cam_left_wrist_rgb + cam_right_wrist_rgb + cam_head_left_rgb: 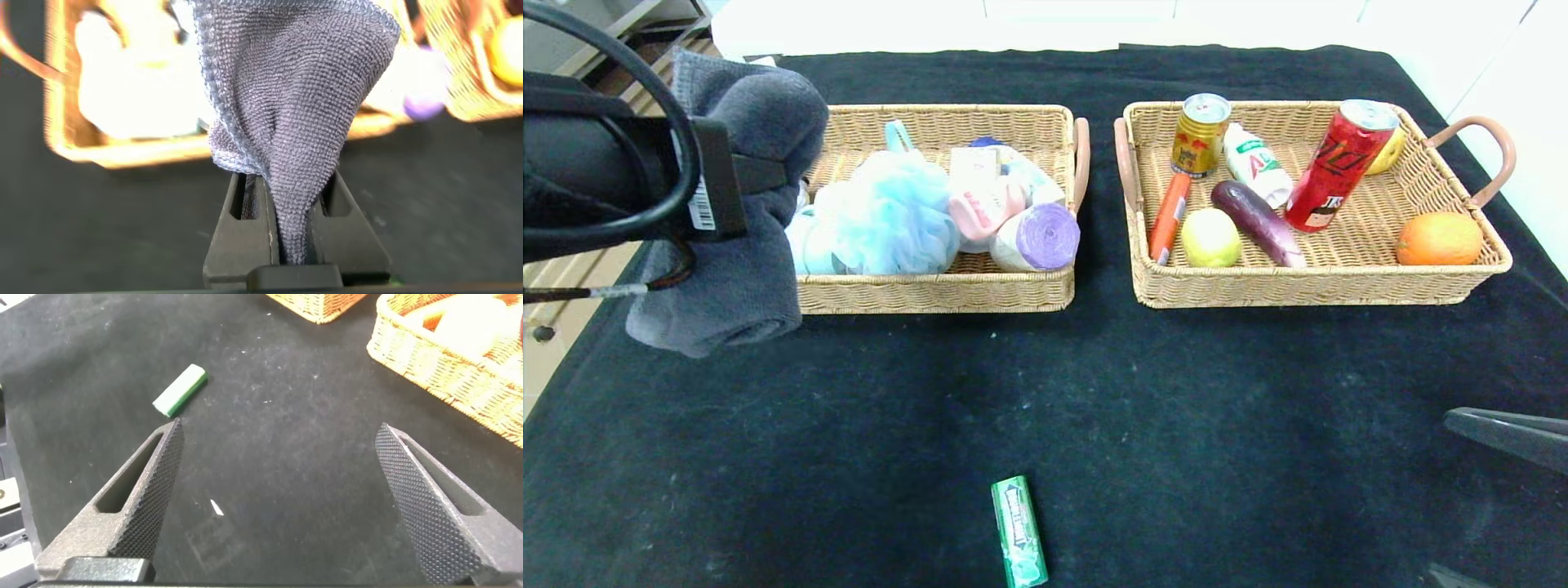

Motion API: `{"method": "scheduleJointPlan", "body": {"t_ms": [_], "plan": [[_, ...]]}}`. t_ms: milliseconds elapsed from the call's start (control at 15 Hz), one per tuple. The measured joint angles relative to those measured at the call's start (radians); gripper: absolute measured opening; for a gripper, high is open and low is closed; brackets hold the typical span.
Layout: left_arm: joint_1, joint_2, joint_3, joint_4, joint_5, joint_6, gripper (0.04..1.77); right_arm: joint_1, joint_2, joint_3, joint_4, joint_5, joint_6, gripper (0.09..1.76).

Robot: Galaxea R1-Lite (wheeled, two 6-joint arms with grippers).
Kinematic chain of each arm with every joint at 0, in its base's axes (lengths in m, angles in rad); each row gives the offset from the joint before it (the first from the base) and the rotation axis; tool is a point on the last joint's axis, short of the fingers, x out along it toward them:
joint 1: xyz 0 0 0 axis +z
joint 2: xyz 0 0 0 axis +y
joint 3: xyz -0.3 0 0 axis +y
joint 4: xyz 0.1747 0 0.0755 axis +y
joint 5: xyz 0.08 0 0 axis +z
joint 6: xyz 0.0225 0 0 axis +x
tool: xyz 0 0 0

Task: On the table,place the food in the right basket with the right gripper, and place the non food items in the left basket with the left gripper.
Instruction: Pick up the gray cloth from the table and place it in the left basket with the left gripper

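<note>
1. Your left gripper (286, 245) is clamped tight on the grey towel (743, 212), raised at the left basket's (935, 290) outer end, with the cloth draping down over the wicker rim.
2. Expect the towel to handle as soft, limp and light: it will sag and swing rather than hold its shape, and a fold could catch on the rim. It is pinched at a gathered bunch, which looks a sound hold.
3. Already in the left basket lie the blue bath pouf (890, 216), the pink bottle (984, 214) and the purple-ended bag roll (1037, 237).
4. Your right gripper (282, 498) hangs low over the table (1217, 425) at the near right, jaws spread wide and holding nothing.
5. The green chewing-gum pack (1018, 531) lies flat on the cloth near the front edge, well apart from both baskets. It looks small, stiff and light with a slick wrapper; take it across its narrow width, near the middle.
6. The right basket (1315, 286) already holds the lemon (1210, 238) and the orange sausage (1169, 216).
</note>
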Motion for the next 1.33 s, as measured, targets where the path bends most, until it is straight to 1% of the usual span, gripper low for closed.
{"method": "scheduleJointPlan", "body": {"t_ms": [67, 200, 267, 400, 533, 600, 733, 933, 1133, 1200, 1333], "plan": [[0.058, 0.000, -0.017, 0.001, -0.060, 0.021, 0.26, 0.000, 0.003, 0.001, 0.000, -0.001, 0.000, 1.71], [0.196, 0.022, -0.069, -0.001, -0.187, 0.051, 0.26, -0.001, 0.008, 0.001, -0.001, -0.001, 0.001, 1.71], [0.256, 0.044, -0.095, -0.001, -0.230, 0.058, 0.26, -0.005, 0.010, 0.000, -0.003, -0.001, 0.000, 1.71], [0.361, 0.107, -0.170, 0.000, -0.285, 0.071, 0.26, -0.016, 0.012, -0.004, -0.006, 0.000, 0.000, 1.71], [0.426, 0.177, -0.254, 0.005, -0.310, 0.094, 0.26, -0.024, 0.015, -0.006, -0.004, -0.001, 0.000, 1.71], [0.450, 0.215, -0.305, 0.009, -0.324, 0.110, 0.26, -0.026, 0.019, -0.004, -0.007, -0.001, -0.001, 1.71], [0.473, 0.282, -0.389, 0.009, -0.341, 0.124, 0.26, -0.028, 0.025, -0.002, -0.007, -0.001, -0.001, 1.71], [0.483, 0.371, -0.476, 0.006, -0.348, 0.128, 0.26, -0.028, 0.028, -0.001, -0.007, -0.001, -0.001, 1.71], [0.490, 0.463, -0.587, 0.000, -0.349, 0.146, 0.26, -0.028, 0.030, 0.000, -0.007, -0.001, 0.000, 1.71], [0.493, 0.490, -0.610, -0.002, -0.349, 0.150, 0.26, -0.029, 0.030, -0.002, -0.006, -0.001, 0.000, 1.71], [0.497, 0.535, -0.626, -0.017, -0.348, 0.152, 0.26, -0.035, 0.030, -0.004, -0.008, -0.001, -0.002, 1.71]]}}
